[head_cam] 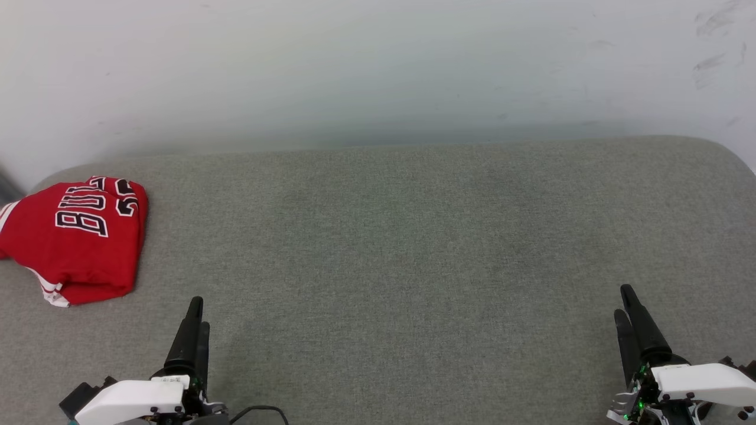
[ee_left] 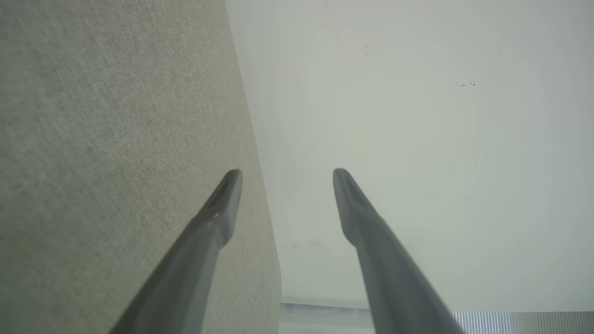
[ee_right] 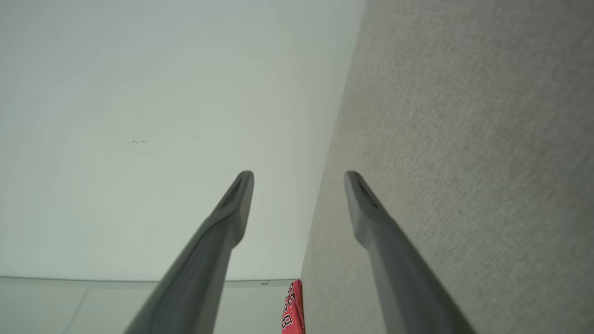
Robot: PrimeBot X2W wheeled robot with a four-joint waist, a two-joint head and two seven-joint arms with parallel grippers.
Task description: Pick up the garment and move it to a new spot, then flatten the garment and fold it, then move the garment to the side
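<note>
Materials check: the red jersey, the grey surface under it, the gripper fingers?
The garment: soft cloth, matte red; it slumps in folds. Lettering printed or stitched, can't tell.
The surface: grey woven upholstery, weave visible, matte.
The fingers: dark, smooth, slight sheen; likely moulded plastic or rubber.

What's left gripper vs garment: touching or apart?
Apart. Head view: bare grey surface lies between the left gripper and the garment.

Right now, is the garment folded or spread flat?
Folded: the garment sits as a compact doubled-over bundle, lettering partly tucked, on the grey surface.
</note>
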